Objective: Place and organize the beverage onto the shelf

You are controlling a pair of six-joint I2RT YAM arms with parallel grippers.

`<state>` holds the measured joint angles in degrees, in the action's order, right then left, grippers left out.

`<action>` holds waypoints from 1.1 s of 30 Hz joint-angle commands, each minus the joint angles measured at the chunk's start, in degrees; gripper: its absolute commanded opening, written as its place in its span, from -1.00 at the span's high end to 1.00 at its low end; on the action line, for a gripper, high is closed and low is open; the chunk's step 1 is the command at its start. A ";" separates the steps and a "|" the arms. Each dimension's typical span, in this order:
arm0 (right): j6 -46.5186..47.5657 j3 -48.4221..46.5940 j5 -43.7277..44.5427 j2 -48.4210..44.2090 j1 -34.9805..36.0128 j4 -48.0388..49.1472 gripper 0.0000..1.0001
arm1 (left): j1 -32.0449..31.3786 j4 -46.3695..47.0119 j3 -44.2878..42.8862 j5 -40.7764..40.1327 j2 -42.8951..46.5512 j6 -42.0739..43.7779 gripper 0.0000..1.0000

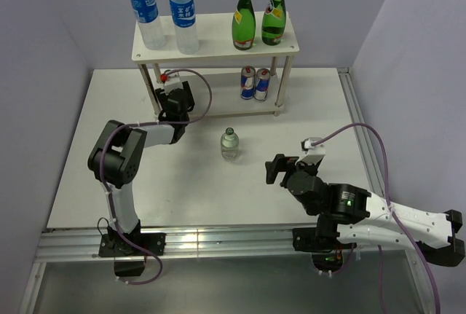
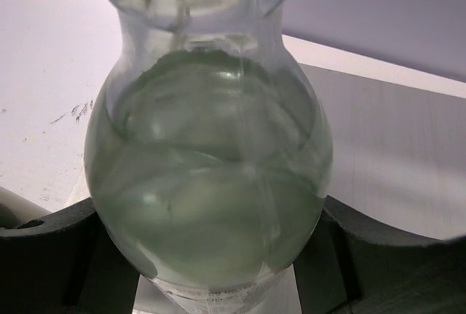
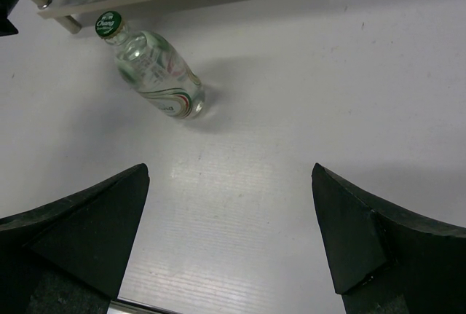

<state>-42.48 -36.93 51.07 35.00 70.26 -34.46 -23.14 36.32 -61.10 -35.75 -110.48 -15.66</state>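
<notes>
- The left end effector (image 2: 211,245) grips a clear glass bottle (image 2: 207,183) low on its rounded belly. Its dark fingers (image 2: 58,245) press in from either side.
- That bottle sits at the left end of the shelf (image 1: 215,36), by the lower tier, in the upper left of the overhead frame. Whether its base rests on the board cannot be told.
- In the left wrist view its neck runs to the top of the frame, so the long axis appears to be upright.
- A second, green-capped bottle (image 1: 230,144) stands alone on the table (image 1: 182,190), mid-frame, well apart from both arms. Its cap points up and its long axis is vertical.
- The right end effector (image 3: 230,175) hangs released and empty at lower right, fingers spread, facing that bottle.
- Both bottles look like hard, smooth glass: rigid, likely slippery, breakable if knocked, and fairly weighty for their size.
- The safest hold on the standing bottle is probably around the straight labelled body, from the side, rather than the narrow neck.
- The shelf already holds two water bottles (image 1: 149,19) and two green bottles (image 1: 244,21) on top, with two cans (image 1: 255,83) below at right.
</notes>
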 commanded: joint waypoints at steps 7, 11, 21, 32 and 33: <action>-0.15 0.63 0.61 0.59 0.23 2.11 -1.00 | 0.20 3.32 -3.41 -3.01 -3.34 0.54 0.40; -0.32 0.54 0.70 0.68 0.23 2.03 -1.00 | 0.20 2.97 -2.88 -2.31 -3.08 -0.07 -0.09; -0.68 0.63 0.79 0.15 0.14 1.50 -1.00 | 0.20 0.60 -2.62 -1.35 -2.64 -1.47 -0.66; -1.20 0.45 -0.44 1.12 0.23 2.12 -1.00 | -1.38 -2.03 1.42 -1.08 1.83 -3.24 -0.92; -1.38 0.45 -0.53 1.47 0.23 2.29 -1.00 | -1.73 -2.39 1.86 -1.17 2.37 -3.24 -0.93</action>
<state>-42.59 -36.32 50.52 35.55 70.26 -33.85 -23.92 34.96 -60.66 -36.93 -111.85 -17.82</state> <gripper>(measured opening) 0.998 0.957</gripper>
